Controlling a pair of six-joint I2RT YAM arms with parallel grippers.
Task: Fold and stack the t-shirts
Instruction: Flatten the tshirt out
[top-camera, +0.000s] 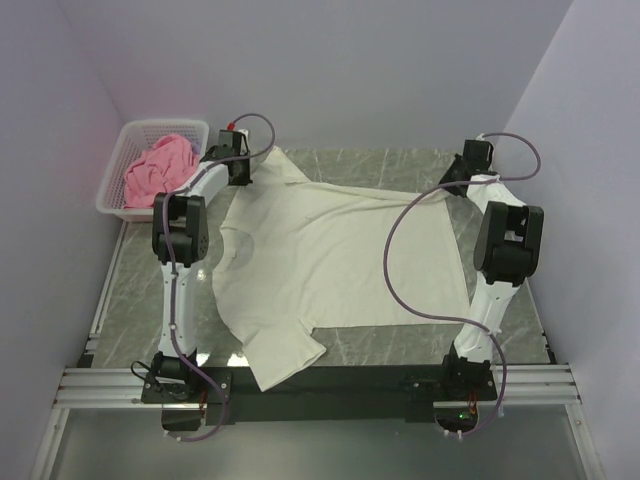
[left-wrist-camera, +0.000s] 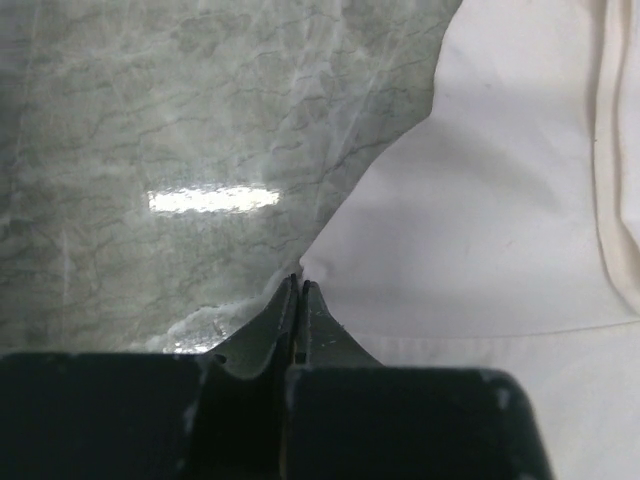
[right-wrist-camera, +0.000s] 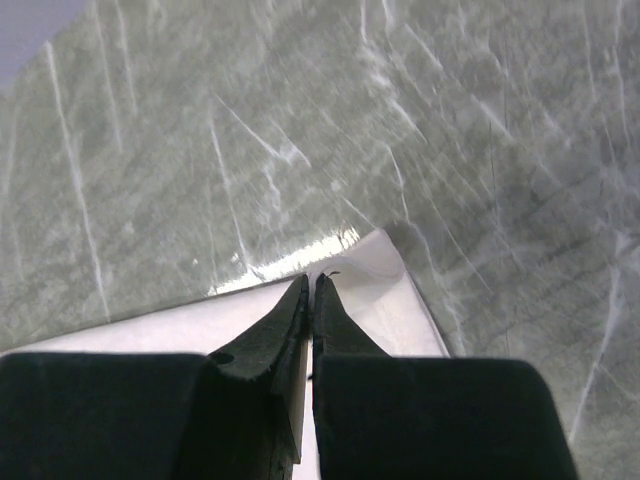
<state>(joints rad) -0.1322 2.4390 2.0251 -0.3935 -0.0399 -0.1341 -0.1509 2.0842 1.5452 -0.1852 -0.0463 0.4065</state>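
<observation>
Right, top view first: cream shirt (top-camera: 340, 260) lies spread flat on the worktop (top-camera: 400, 345), collar to the left, hem to the right, near sleeve trailing toward the arm bases. Left gripper (top-camera: 243, 168) sits at the far-left sleeve, right gripper (top-camera: 452, 182) at the far-right hem corner. Pink shirt (top-camera: 158, 170) is bunched in the basket (top-camera: 165, 124) at far left, untouched.

Left wrist: gripper (left-wrist-camera: 300, 285) closed, tips meeting right on the cream shirt's (left-wrist-camera: 480, 230) edge where it dips inward. Looks like a thin bite of fabric, with bare worktop (left-wrist-camera: 150, 120) to the left.

Right wrist: gripper (right-wrist-camera: 311, 280) closed on the shirt's corner (right-wrist-camera: 390, 290); white cloth shows between the fingers, and the corner tip pokes out past them.

My read: first fold of the cream shirt, both far-edge pinches made, nothing folded yet. Next move probably calls for lifting both holds together, level, and carrying the far edge toward the near edge without stretching or skewing it. Left bite looks shallow, so it may slip on the lift. Pink shirt comes later.
</observation>
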